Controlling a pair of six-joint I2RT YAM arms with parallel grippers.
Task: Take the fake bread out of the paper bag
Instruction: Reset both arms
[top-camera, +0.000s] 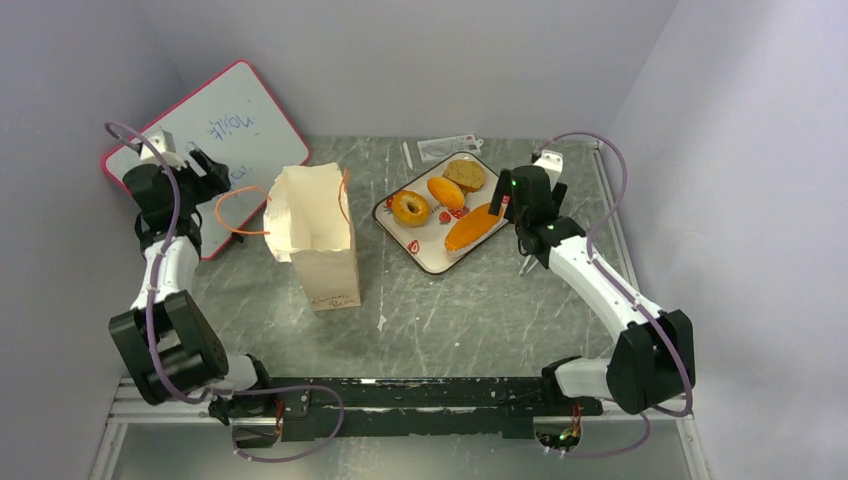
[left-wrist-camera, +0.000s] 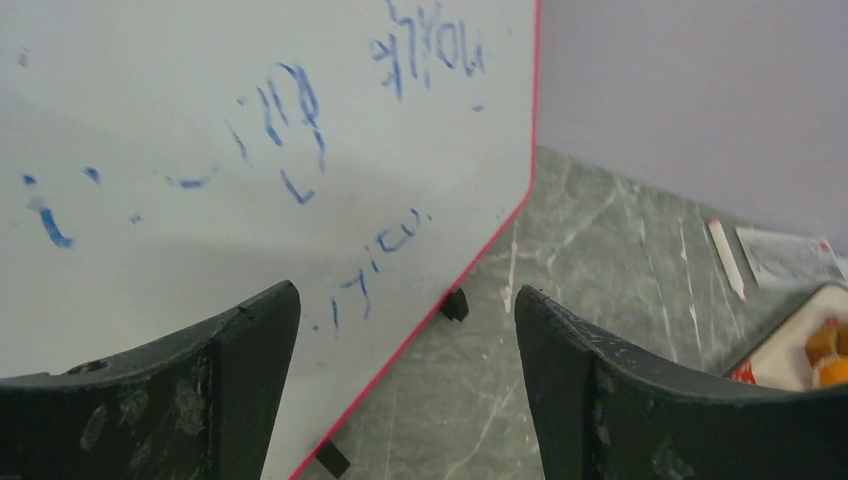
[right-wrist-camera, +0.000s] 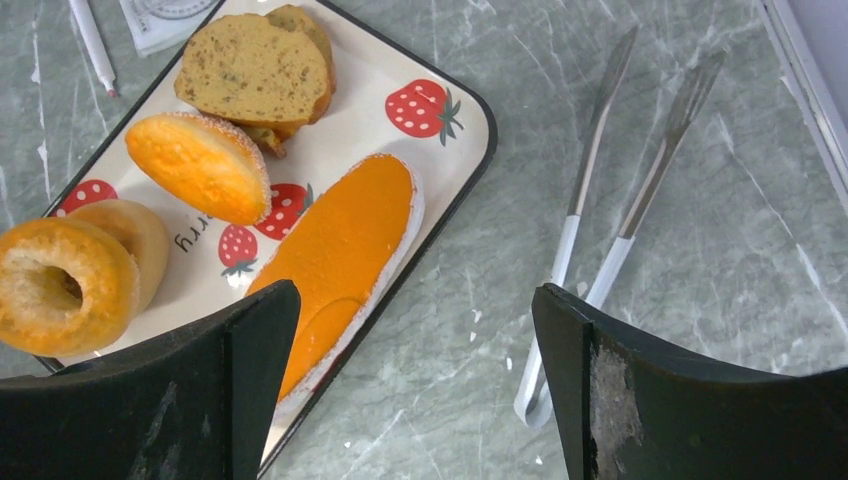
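Out of the paper bag (top-camera: 318, 240) and on the strawberry-print tray (top-camera: 428, 262) just to its right: all 4 pieces of the fake bread (top-camera: 446, 193). At the tray's left end, the golden-brown ring doughnut (right-wrist-camera: 95, 262); beside it, the orange oval bun (right-wrist-camera: 200, 165); at the far corner, the rough tan bun (right-wrist-camera: 255, 70); along the right-hand rim, the long orange loaf (right-wrist-camera: 340, 245).

Upright on the grey marbled table (top-camera: 480, 310), left of centre, the bag itself, top gaping, 1 of its 2 thin orange cord handles (top-camera: 218, 212) looping out to the left, handwriting low on the near face.

Above the tray's right edge, the right gripper (right-wrist-camera: 415, 293), fingers (right-wrist-camera: 230, 380) spread wide and gripping nothing, the loaf's tip and bare table between them. Right of the tray, a pair of metal tongs (right-wrist-camera: 600, 230) flat on the table.

At far left, the left gripper (left-wrist-camera: 405, 300), likewise spread wide and empty, pointed at the pink-framed whiteboard (left-wrist-camera: 200, 150) with blue scrawl, propped in the back-left corner. Beyond the tray, a white pen (left-wrist-camera: 727, 258) and a clear packet (top-camera: 450, 148).
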